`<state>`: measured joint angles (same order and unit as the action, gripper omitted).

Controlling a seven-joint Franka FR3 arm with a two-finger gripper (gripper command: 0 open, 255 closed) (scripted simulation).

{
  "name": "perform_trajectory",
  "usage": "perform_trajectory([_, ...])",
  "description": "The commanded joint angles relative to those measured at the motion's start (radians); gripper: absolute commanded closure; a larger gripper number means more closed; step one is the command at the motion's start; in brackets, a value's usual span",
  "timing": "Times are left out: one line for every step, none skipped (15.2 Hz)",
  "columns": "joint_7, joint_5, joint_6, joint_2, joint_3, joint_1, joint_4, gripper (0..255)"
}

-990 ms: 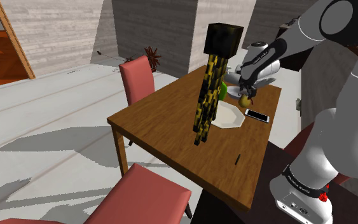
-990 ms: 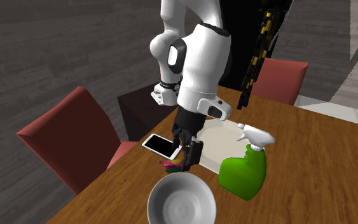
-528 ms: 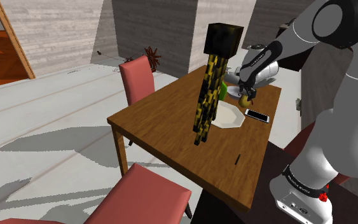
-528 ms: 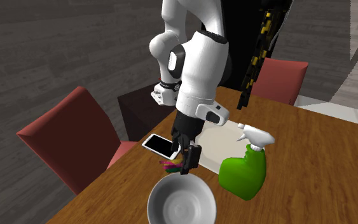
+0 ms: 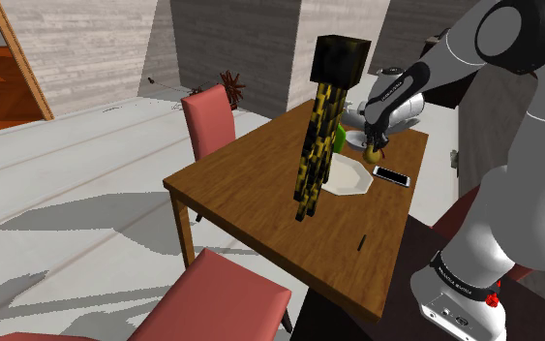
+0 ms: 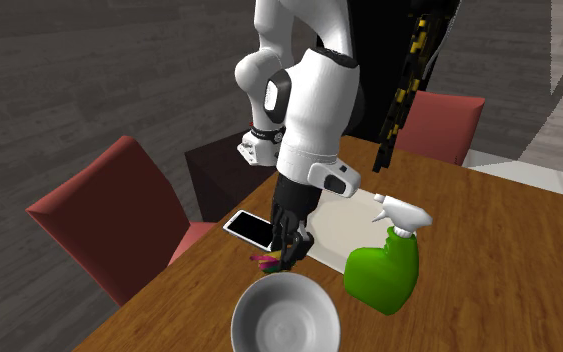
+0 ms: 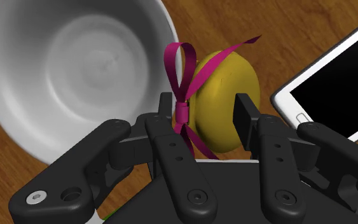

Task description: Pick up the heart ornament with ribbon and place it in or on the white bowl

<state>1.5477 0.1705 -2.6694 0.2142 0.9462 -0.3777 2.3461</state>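
Gripper (image 7: 204, 107) with jaws parted, straddling the yellow heart ornament (image 7: 220, 95) on the table (image 7: 298, 28), just beside the white bowl (image 7: 25, 121). Risk: closing on the magenta ribbon (image 7: 182, 76) alone, letting the ornament slip or swing.

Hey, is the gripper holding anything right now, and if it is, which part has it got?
Nothing is held yet. The gripper straddles the yellow heart ornament with its jaws open, and a gap shows on one side.
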Motion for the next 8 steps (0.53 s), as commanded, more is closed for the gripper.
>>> perform_trajectory([0.000,0.000,0.000,0.001,0.000,0.000,0.002,255])
perform_trajectory([-0.001,0.000,0.000,0.001,0.000,0.000,0.002,255])
perform_trajectory([-0.001,0.001,-0.001,0.001,0.000,-0.001,0.003,255])
perform_trajectory([-0.001,0.000,0.001,0.001,0.000,0.000,0.002,255])
perform_trajectory([-0.010,0.017,0.015,-0.014,0.012,-0.011,-0.001,255])
perform_trajectory([-0.019,0.034,0.029,-0.029,0.023,-0.022,-0.004,255])
perform_trajectory([-0.029,0.052,0.044,-0.045,0.034,-0.032,-0.008,255])
perform_trajectory([-0.038,0.069,0.059,-0.061,0.043,-0.041,-0.011,255])
